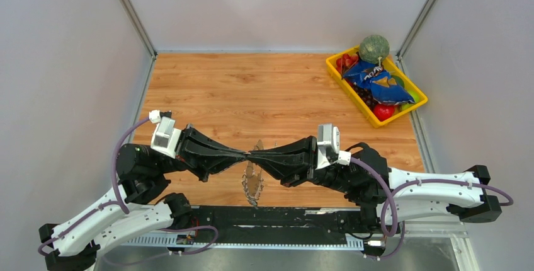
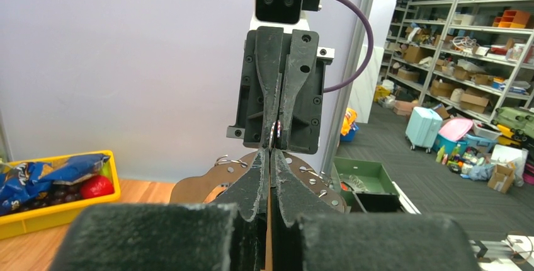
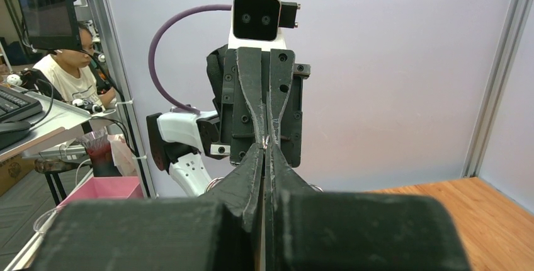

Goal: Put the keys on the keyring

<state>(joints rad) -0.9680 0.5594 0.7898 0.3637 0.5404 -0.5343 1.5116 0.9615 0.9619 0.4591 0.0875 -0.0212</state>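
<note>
The table (image 1: 252, 88) is seen under both arms, and a yellow tray (image 1: 335, 67) of snacks and fruit is set on it well beyond the right gripper (image 1: 256, 156), towards the far right corner. The left gripper (image 1: 242, 154) and the right gripper are held level above the near middle of the table and are brought nose to nose, so that their tips touch or nearly touch. Both are clenched, with the fingers pressed flat together in each wrist view. The keyring (image 1: 253, 183) is hung on edge just below the meeting tips, its rim set with small silver rings. Which pair of fingers pinches the hoop cannot be told. A small silver speck (image 3: 267, 140) is caught at the point where the tips meet; it is too small to be named.
</note>
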